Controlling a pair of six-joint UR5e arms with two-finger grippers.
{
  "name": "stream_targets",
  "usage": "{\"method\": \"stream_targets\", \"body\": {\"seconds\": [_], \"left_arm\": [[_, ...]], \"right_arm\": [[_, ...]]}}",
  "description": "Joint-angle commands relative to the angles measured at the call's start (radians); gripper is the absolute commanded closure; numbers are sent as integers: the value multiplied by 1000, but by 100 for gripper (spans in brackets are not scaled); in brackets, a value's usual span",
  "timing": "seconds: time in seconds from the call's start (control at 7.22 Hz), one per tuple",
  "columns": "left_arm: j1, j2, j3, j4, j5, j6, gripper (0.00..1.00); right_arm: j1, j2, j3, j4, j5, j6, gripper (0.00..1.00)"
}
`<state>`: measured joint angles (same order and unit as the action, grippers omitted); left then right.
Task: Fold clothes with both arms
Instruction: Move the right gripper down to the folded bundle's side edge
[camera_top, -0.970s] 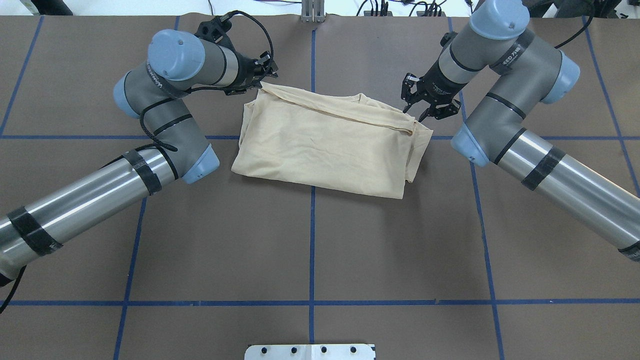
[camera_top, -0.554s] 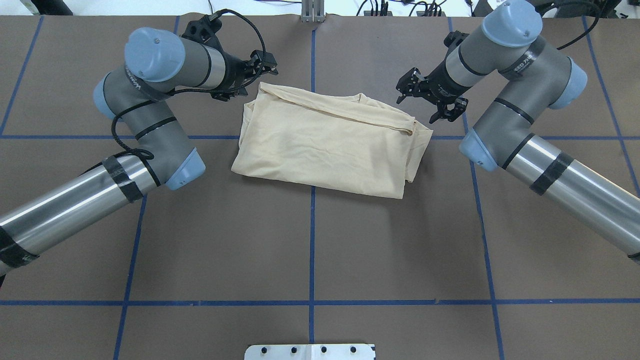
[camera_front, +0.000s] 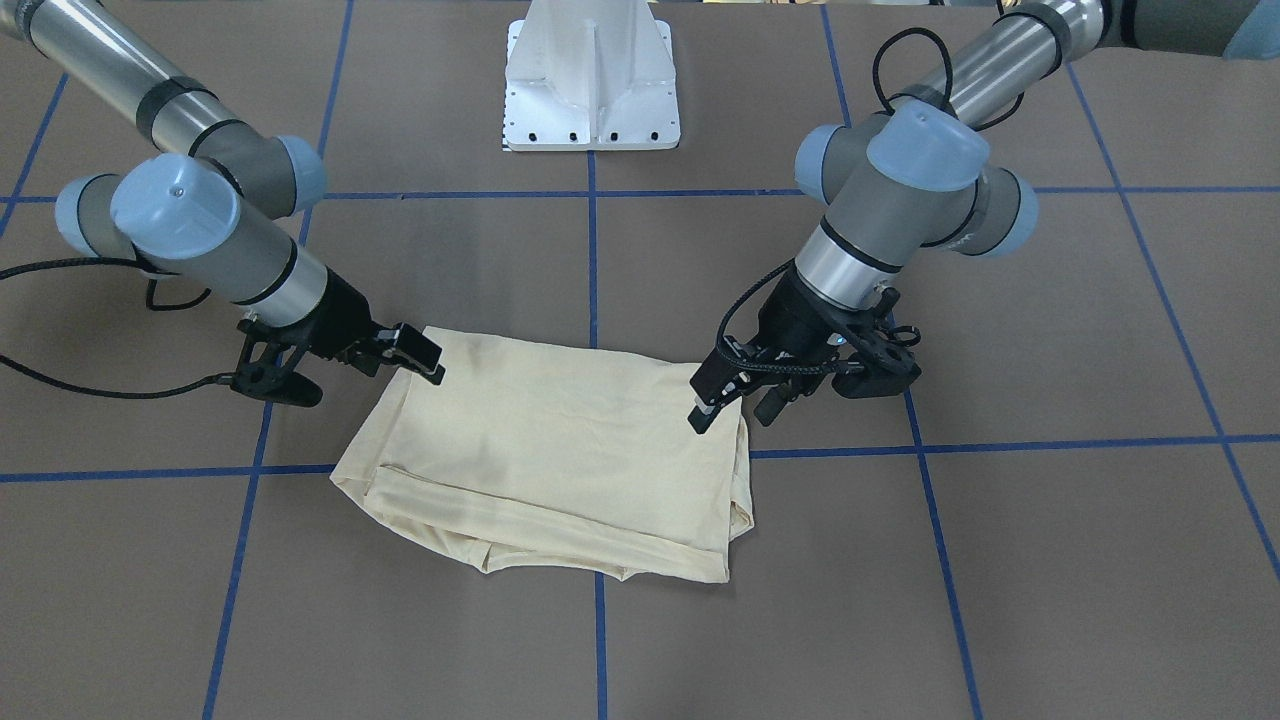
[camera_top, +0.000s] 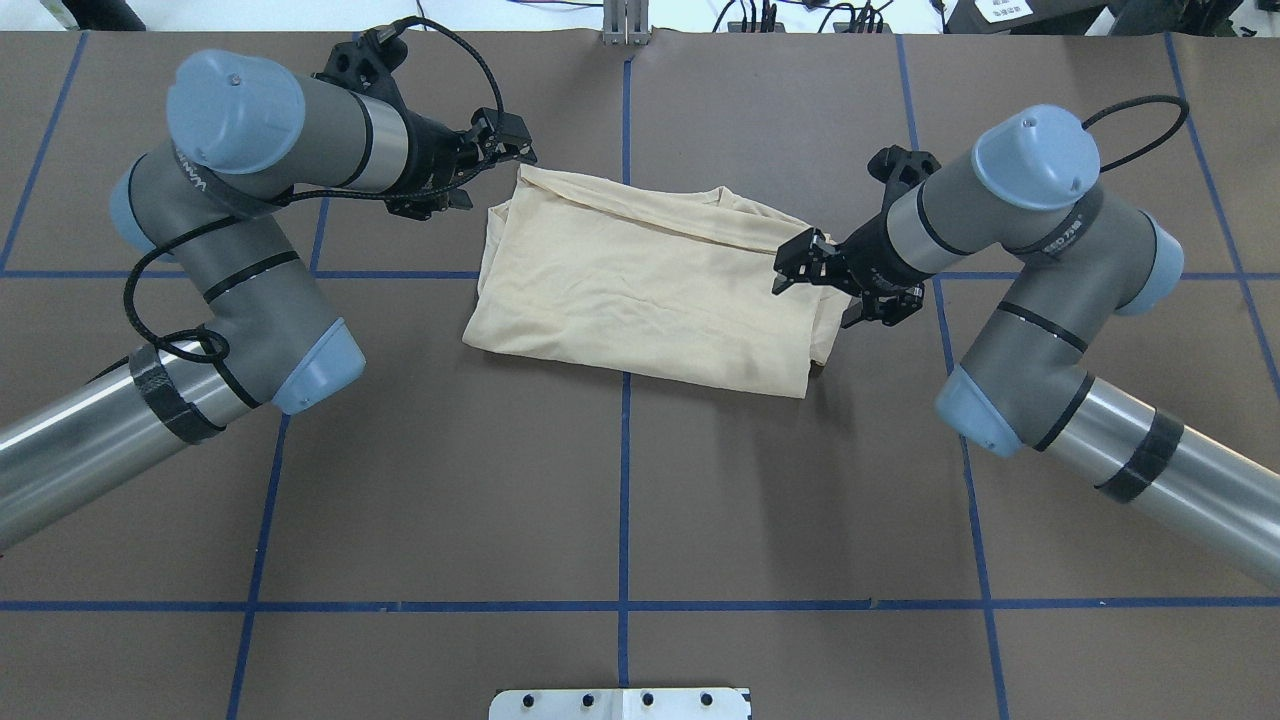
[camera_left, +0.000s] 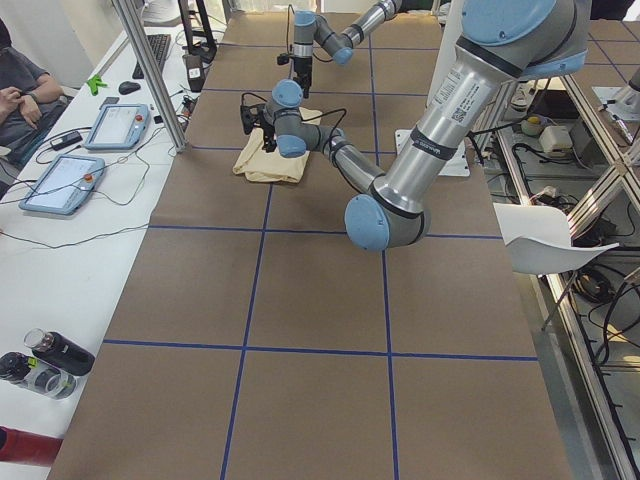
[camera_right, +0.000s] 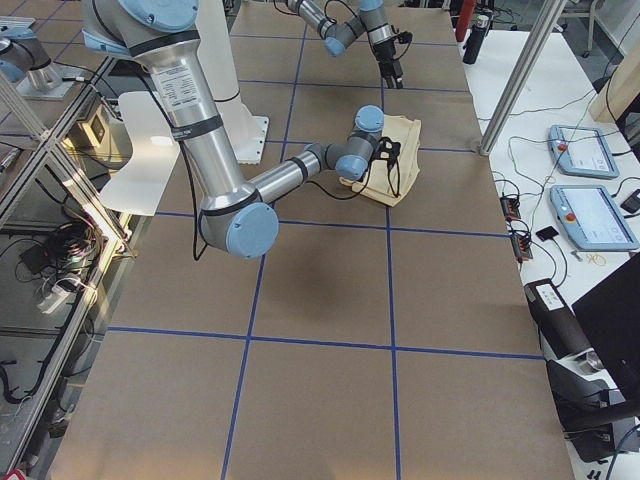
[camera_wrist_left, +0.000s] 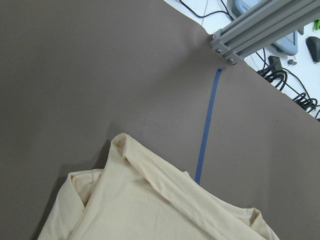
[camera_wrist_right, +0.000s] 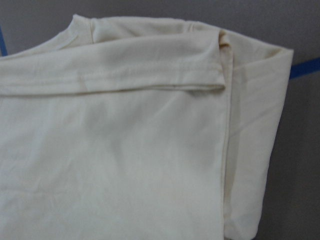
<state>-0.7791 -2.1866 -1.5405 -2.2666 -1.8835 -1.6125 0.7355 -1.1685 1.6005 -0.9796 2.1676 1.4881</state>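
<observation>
The clothes are one pale cream shirt (camera_top: 650, 285), folded into a rough rectangle and lying flat in the middle of the brown table (camera_top: 620, 480). My left gripper (camera_top: 495, 172) hovers open just off the shirt's far left corner and holds nothing. Seen from the front, that left gripper (camera_front: 735, 408) sits at the corner of the shirt (camera_front: 560, 460). My right gripper (camera_top: 830, 293) is open and empty over the shirt's right edge. The right wrist view is filled by a folded hem of the shirt (camera_wrist_right: 125, 150). The left wrist view catches only a corner of the shirt (camera_wrist_left: 150, 210).
The white pedestal base (camera_front: 592, 80) stands at the robot's side of the table. Blue tape lines (camera_top: 624, 500) grid the brown cover. An aluminium post (camera_top: 625, 20) rises at the far edge. Beyond that edge is a desk with tablets (camera_left: 60, 180) and a seated person (camera_left: 15, 90).
My right gripper has swung from the shirt's far right corner down over its right edge. The left gripper has drawn back a little to the left. The shirt has not moved.
</observation>
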Motion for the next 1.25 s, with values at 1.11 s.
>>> {"method": "stream_targets", "body": {"seconds": [1.11], "left_arm": [[9, 8, -81, 81, 0, -20, 0]], "right_arm": [[-113, -5, -11, -65, -101, 9, 2]]}}
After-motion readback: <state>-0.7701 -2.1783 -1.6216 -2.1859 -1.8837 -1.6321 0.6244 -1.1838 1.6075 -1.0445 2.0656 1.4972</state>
